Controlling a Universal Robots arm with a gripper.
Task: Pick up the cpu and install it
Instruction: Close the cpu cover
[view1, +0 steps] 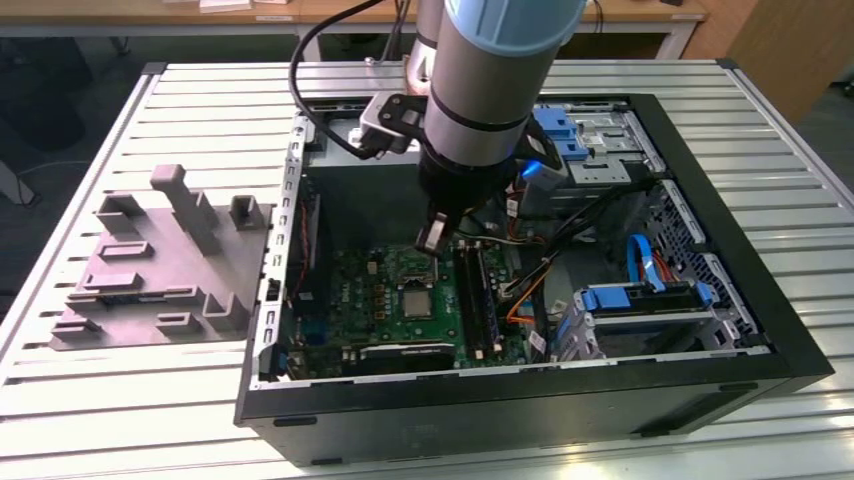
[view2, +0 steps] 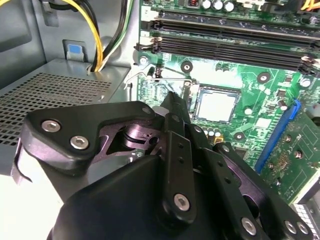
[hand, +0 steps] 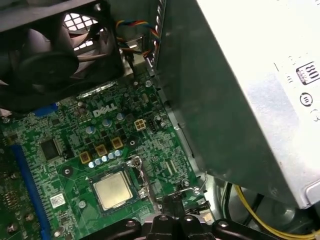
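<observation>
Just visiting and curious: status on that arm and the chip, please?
Pincer low over the green board, beside the socket. Chip lying flat in the socket, nothing gripping it. Nothing lying across it.

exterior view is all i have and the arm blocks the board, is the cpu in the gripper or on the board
observer: On the board. In the first wrist view the cpu lies flat in its socket, metal top up.
operator: where's the gripper against it
observer: In that same view the gripper is off to one side of the socket, apart from the cpu and not over it.
operator: anything by the tip
observer: In the second wrist view a thin wire lever runs along the socket's edge just past the tip. Whether they touch cannot be told.
</observation>
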